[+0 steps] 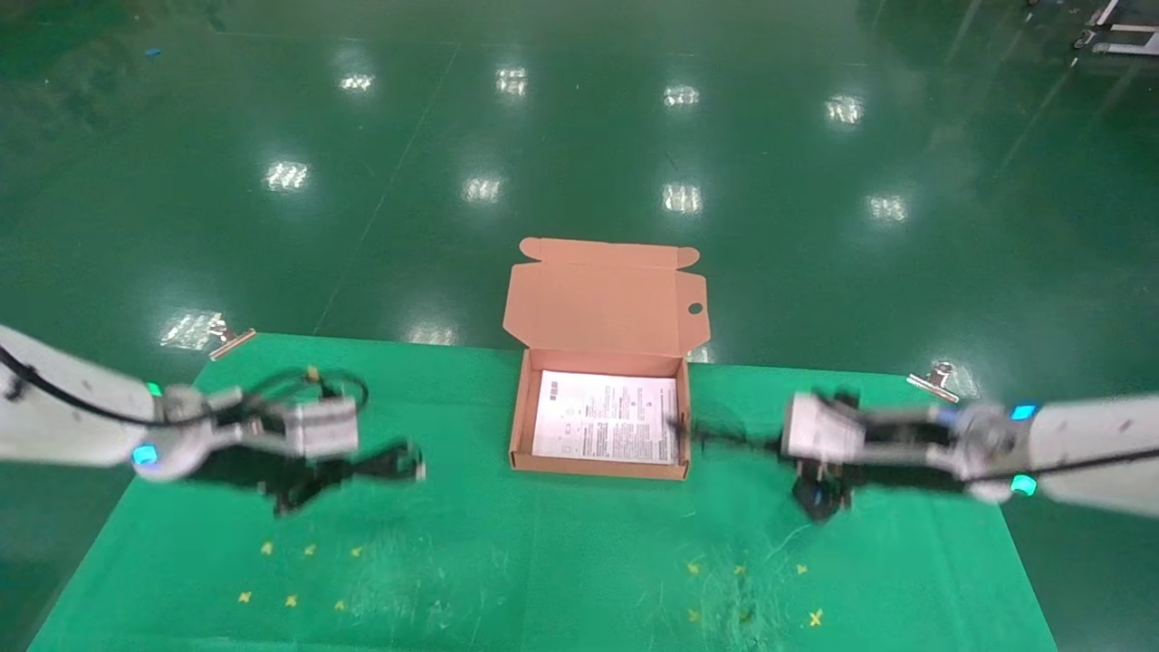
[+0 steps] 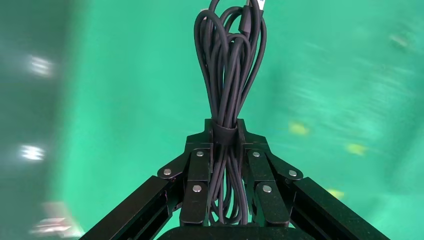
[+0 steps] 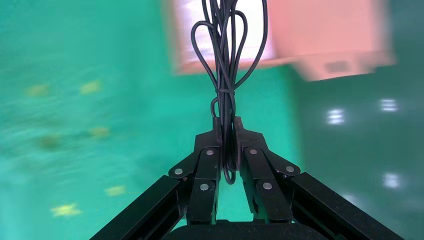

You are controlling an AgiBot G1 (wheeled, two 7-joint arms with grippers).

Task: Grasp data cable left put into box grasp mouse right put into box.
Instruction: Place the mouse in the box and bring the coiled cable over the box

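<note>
**Both arms raised over the green mat, each with a cable bundle in its grip**

While the open box waits at the middle of the head view, two bundles are held above the mat (image 1: pixel 543 561) on either side of it. Nearest the lower edge of that frame, yellow marks (image 1: pixel 290 599) are seen scattered on the green cloth. At the left of the frame, the left gripper (image 2: pixel 226 135) is closed on the data cable (image 2: pixel 230 65); in the left wrist view the black loops are pinched at their strap between the fingers (image 2: pixel 197 175) and fan out beyond the tips. At the right of the frame, the right gripper (image 3: pixel 227 132) is closed narrowly on a thin black cord (image 3: pixel 225 55), tied in a small bundle, whose loops stretch towards the box. A dark shape with a blue glint, taken to be the mouse (image 1: pixel 819 496), is seen hanging under the right arm, blurred. Between the arms, the box (image 1: pixel 521 426) rests on the mat with its white printed sheet (image 1: pixel 605 417) showing and its lid (image 1: pixel 605 294) standing open behind. Farther off, metal clips (image 1: pixel 933 378) are seen at the mat's far corners, and a glossy green floor (image 1: pixel 579 136) lies beyond.
</note>
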